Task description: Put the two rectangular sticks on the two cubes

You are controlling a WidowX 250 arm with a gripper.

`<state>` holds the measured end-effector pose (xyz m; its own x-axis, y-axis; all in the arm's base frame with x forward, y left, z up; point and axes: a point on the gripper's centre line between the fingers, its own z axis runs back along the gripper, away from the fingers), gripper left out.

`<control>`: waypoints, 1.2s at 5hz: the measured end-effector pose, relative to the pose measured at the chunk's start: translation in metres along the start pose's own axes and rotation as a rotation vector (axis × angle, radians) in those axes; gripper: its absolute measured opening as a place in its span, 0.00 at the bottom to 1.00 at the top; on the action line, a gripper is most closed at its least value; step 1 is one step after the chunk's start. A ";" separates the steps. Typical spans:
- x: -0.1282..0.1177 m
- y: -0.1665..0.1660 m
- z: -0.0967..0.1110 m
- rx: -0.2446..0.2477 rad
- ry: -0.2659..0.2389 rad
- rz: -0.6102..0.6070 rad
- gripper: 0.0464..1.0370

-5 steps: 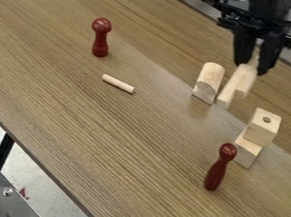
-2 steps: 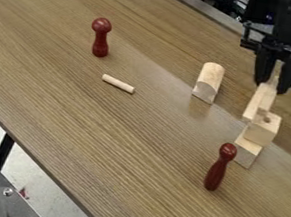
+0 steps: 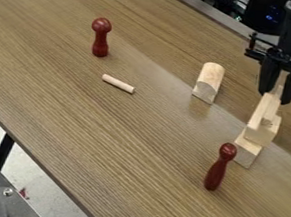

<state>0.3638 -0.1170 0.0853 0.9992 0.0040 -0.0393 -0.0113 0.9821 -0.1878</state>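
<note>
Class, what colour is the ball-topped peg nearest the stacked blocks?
Dark red; the peg shows in the camera view.

No readable text, labels, brands, numbers or signs can be made out.

dark red pins (image 3: 216, 166), brown streaked tabletop (image 3: 103, 140), black tool (image 3: 278, 92)

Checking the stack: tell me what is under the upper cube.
A second pale wooden block. Its near side shows; the part of its top under the upper cube is covered and can't be seen.
</note>
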 end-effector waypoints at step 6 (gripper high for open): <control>-0.002 0.000 -0.010 0.025 -0.006 0.016 0.92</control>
<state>0.3617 -0.1185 0.0757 0.9991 0.0211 -0.0366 -0.0268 0.9863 -0.1629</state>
